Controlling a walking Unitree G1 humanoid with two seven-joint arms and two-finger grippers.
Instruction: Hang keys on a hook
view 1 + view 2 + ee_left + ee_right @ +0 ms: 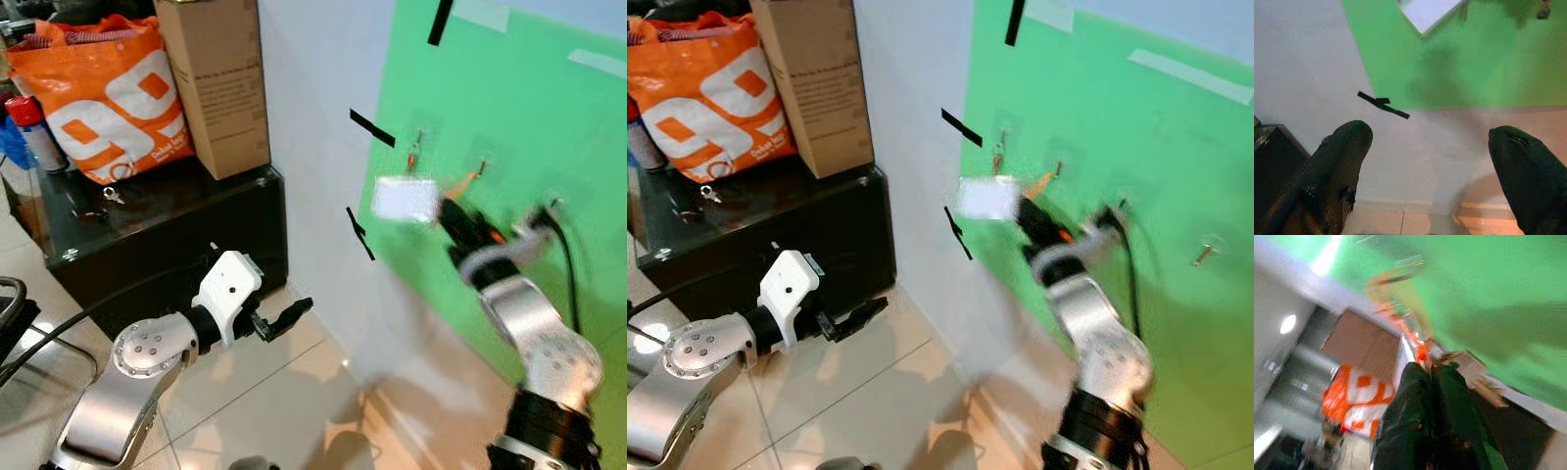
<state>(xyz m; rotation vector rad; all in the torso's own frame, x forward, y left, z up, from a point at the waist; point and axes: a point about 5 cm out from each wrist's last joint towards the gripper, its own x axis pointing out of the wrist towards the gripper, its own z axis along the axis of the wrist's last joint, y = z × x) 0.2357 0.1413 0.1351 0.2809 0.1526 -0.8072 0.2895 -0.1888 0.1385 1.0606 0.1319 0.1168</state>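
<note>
Now your right arm is raised at the green wall panel [509, 108] with the keys; your left idles away from it.

Largest first: you have the green panel on the white wall, then the black cabinet [186, 225] at your left carrying a cardboard box [216, 78] and an orange shopping bag [103, 93]. Your right gripper [453, 217] is pressed together, pinching the keys' orange strap [1420, 350], with a blurred white tag [405, 199] hanging just ahead of its fingertips. That tag sits just beside two small hooks [416, 147] on the panel; you cannot tell whether it touches either. Your left gripper [1430, 166] hovers over the tiled floor with its fingers [1334, 166] spread wide and empty.
</note>
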